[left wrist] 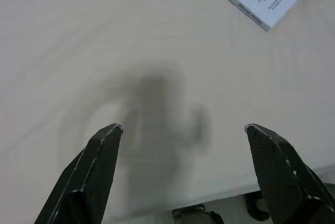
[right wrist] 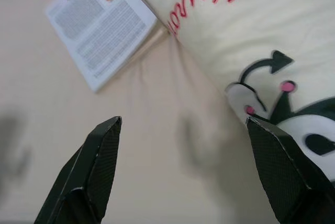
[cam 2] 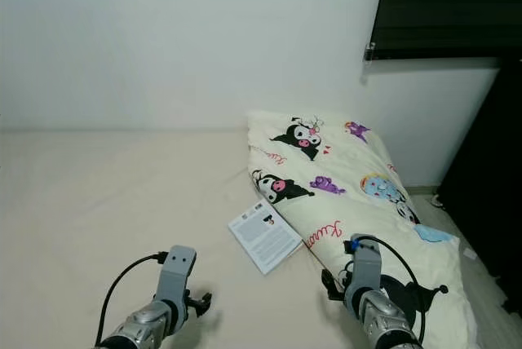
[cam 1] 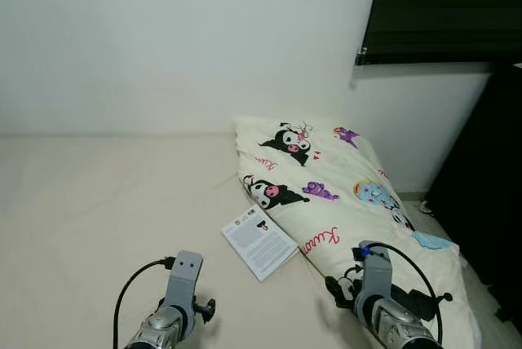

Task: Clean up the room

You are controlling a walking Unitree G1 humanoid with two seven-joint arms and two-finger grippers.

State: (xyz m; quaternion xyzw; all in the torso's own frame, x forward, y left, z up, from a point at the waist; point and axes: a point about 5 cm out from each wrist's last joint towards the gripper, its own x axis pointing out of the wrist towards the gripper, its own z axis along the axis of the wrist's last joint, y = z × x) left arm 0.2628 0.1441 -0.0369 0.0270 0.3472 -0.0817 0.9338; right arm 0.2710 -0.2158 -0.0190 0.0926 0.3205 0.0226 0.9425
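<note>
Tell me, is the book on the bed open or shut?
Shut. The book lies flat on the bed beside the pillow, its printed cover facing up, no pages spread.

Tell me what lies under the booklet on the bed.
The booklet lies flat on the cream bedsheet, one corner against the cartoon-print duvet. Anything beneath the booklet itself is covered.

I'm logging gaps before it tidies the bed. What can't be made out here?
- Booklet: print too small to read in the eye views; cut off by the edge in the left wrist view.
- Pillow: its near corner is hidden behind the right arm.
- Blue thing on the pillow: too small to identify.
</note>
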